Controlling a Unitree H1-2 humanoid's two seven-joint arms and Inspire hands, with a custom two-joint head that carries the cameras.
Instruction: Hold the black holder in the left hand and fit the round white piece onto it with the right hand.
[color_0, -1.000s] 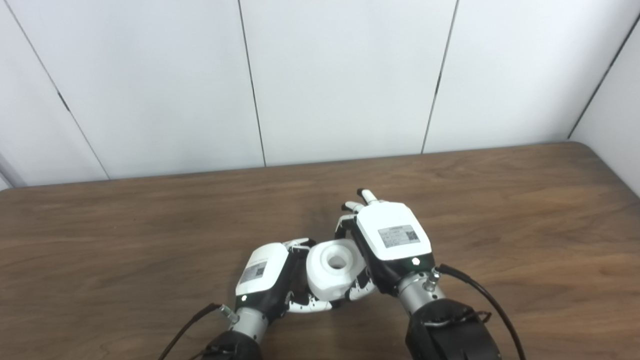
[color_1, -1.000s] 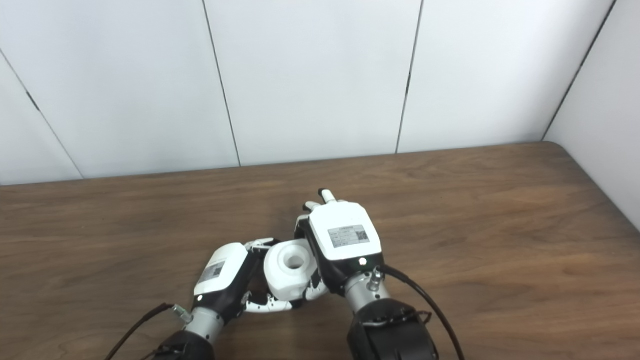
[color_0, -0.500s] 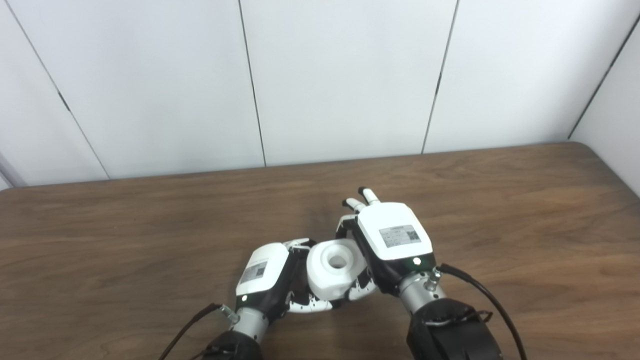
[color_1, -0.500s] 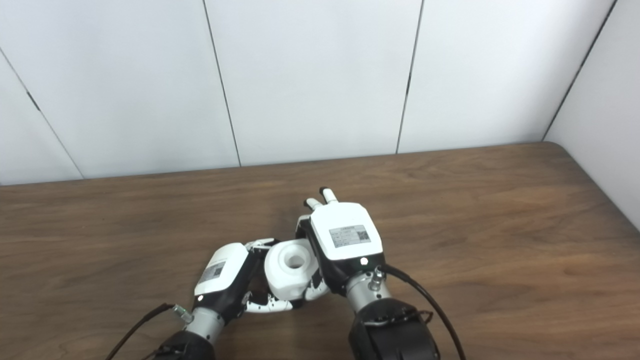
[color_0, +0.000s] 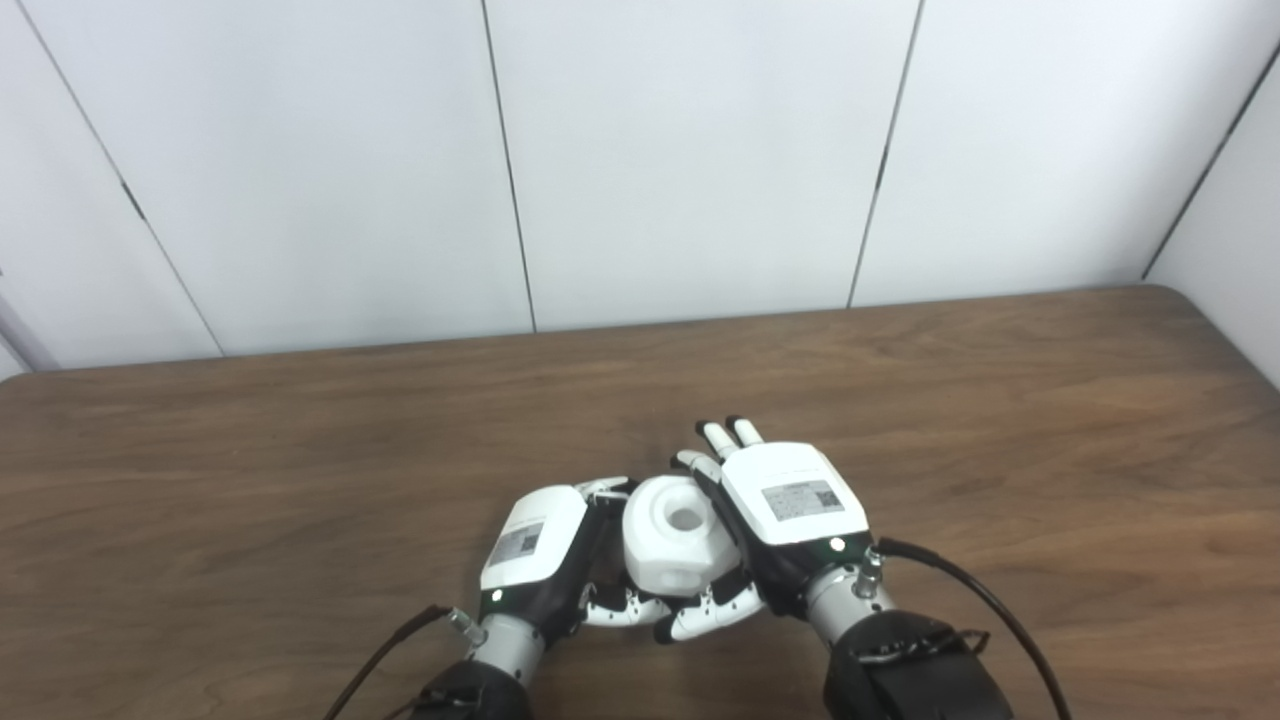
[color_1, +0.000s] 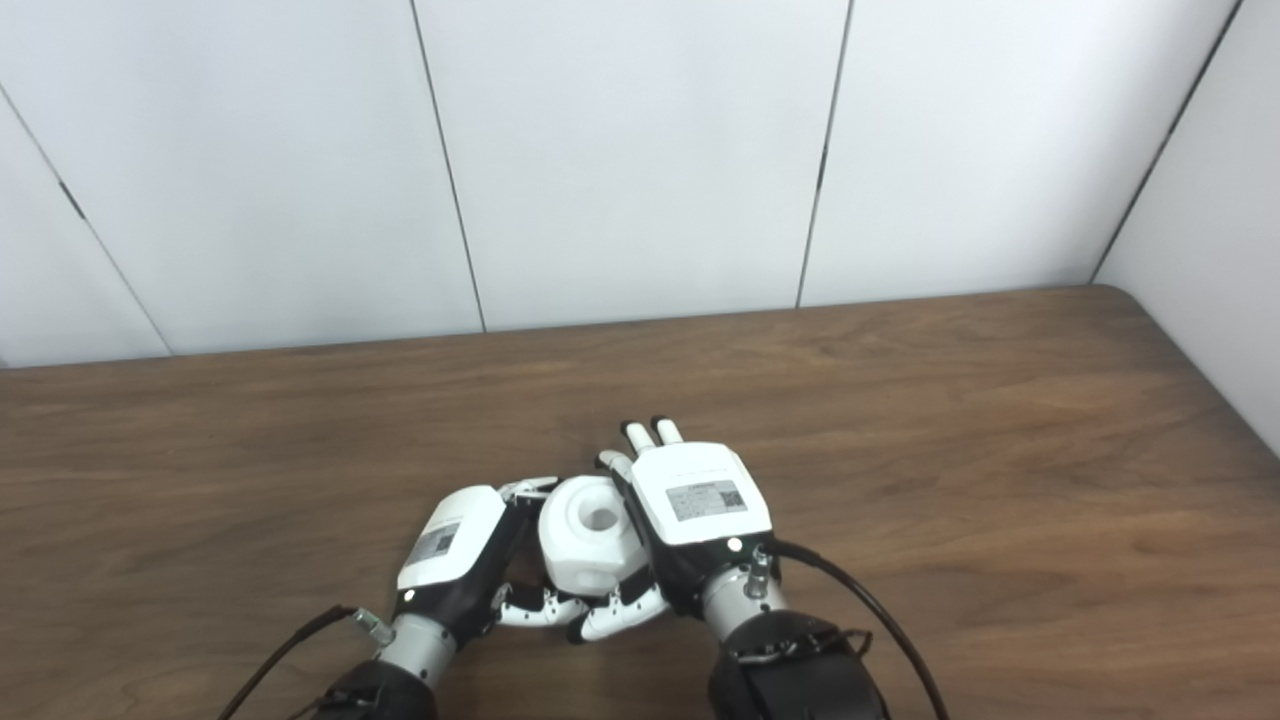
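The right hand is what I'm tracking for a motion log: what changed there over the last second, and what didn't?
The right hand came nearer and lower, opening from the round white piece, its fingers less raised. The left hand and the piece between the hands hardly moved. The black holder is hidden. The view shifted slightly.

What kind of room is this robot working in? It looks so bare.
Probably a lab or test room, not a home or factory. A plain wooden table stands against blank white wall panels, and nothing is out except the round white piece between the left hand and right hand.
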